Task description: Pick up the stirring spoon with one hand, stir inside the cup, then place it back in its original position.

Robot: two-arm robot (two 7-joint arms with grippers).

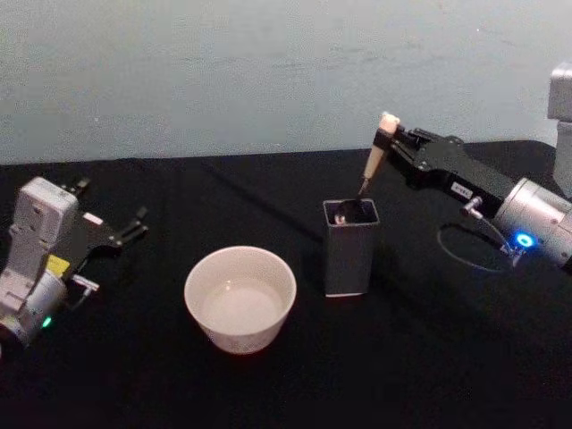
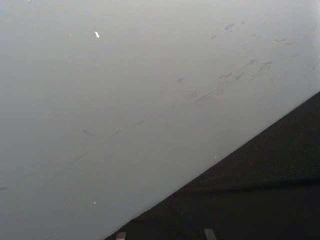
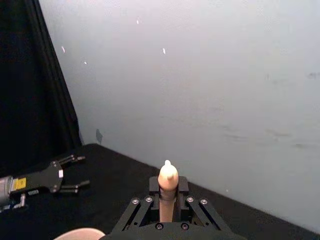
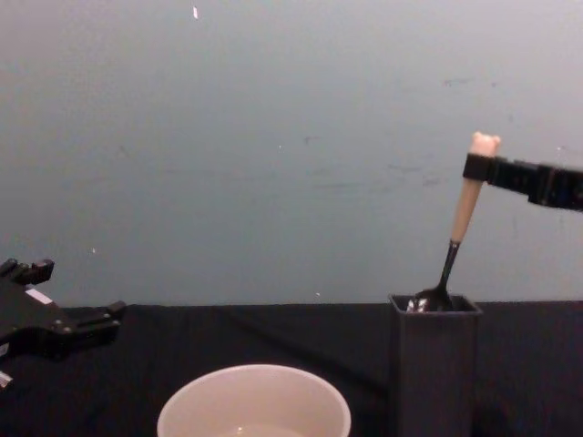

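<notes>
Dark grey square holder box (image 1: 349, 250), open-topped, upright on black table (image 1: 429, 357), right of centre; behind, pale grey-blue wall (image 1: 223, 71) marked with faint scuffs

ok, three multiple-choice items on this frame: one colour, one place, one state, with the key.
1. The cup is: A) cream-white B) red C) dark grey
2. The stirring spoon's bowl is: A) in the cup B) at the mouth of the holder box C) lying beside the cup
3. The right gripper is: A) open over the cup B) shut on the spoon's handle C) resting on the box

Key: 1A, its wall and rim are pale cream; 2B, the chest view shows the metal bowl at the box's rim; 3B, its fingers clamp the beige handle near the top, while the left gripper sits idle at the left.
</notes>
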